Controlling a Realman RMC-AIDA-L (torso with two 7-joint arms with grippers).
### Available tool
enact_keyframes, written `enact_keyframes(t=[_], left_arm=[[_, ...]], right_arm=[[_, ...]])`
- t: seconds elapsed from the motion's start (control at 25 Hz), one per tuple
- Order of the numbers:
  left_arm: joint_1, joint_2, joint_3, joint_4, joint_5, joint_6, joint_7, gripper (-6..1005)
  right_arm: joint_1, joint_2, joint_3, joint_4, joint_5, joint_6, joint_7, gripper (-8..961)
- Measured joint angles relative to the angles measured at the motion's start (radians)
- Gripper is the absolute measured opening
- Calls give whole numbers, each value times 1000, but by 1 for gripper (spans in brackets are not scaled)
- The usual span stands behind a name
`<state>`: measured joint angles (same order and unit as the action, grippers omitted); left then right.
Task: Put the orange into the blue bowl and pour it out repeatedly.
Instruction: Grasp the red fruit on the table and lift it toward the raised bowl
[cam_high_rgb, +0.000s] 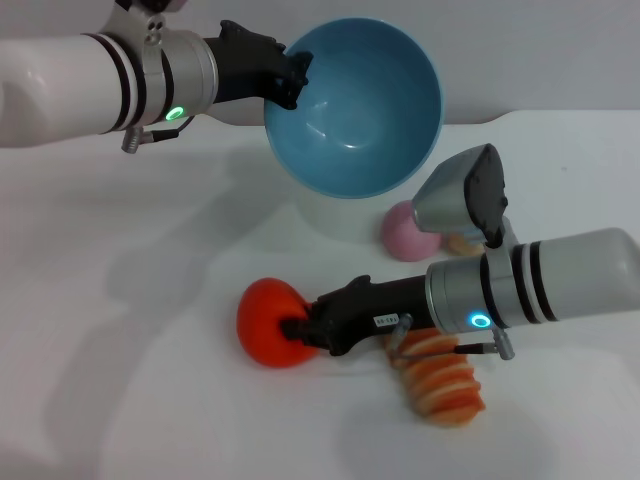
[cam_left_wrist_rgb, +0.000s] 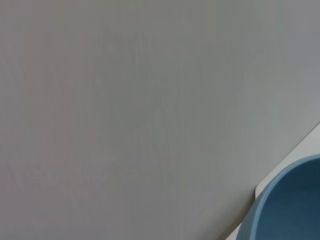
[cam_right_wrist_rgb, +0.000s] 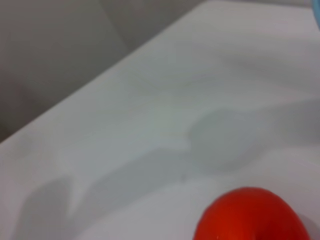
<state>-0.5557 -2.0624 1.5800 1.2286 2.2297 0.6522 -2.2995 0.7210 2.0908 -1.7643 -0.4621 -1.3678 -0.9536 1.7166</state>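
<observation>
Orange (cam_high_rgb: 270, 322) is down on the desk (cam_high_rgb: 120, 300) at the front, and our right gripper (cam_high_rgb: 297, 328) has reached it from the side, fingers clamped on its right flank by the look of the head view. The bowl (cam_high_rgb: 355, 105) is up in the air at the back, tipped so its mouth faces us, with the left gripper (cam_high_rgb: 290, 80) pinching its rim on the left side, fingers closed on that edge. The bowl is empty, so we'd say the step in hand is getting the orange lifted and dropped back in. To do it well we'd first level the bowl, or at least roll the mouth upward, otherwise the fruit just rolls straight out. It's glossy and round, so we'd want a firm squeeze near the widest part before lifting, and a straight-up lift. Watch the ridged bread piece (cam_high_rgb: 442, 382) sitting right under our right forearm, and the pink ball (cam_high_rgb: 405, 232) nearby; a sloppy swing could knock either. Release low inside the bowl, since a rim-only grip could twist if the orange lands hard.
</observation>
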Motion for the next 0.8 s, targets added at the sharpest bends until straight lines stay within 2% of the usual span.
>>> enact_keyframes(t=[0.08,0.32,0.44,0.56,0.64,0.68,0.8], left_arm=[[1,0,2,0,0,0,0,-1],[-1,-1,4,-1,0,0,0,-1],[-2,-1,4,-4,3,0,0,-1],[-1,1,3,-11,4,4,0,-1],[-7,3,-2,-27,17,12,0,-1],[-10,3,-3,-33,22,16,-1,-1],[-22,3,-4,-44,62,48,-24,-1]], right_arm=[[-30,-2,0,-41,0,-2,-3,186],[-73,-9,13,-92,1,-28,-34,107],[-103,-24,62,-151,-5,-95,-44,81],[-142,-47,195,-230,-23,-251,-88,61],[-162,-62,341,-283,-69,-405,-142,54],[-166,-66,386,-295,-84,-445,-152,51],[-189,-79,611,-340,-116,-612,-157,40]])
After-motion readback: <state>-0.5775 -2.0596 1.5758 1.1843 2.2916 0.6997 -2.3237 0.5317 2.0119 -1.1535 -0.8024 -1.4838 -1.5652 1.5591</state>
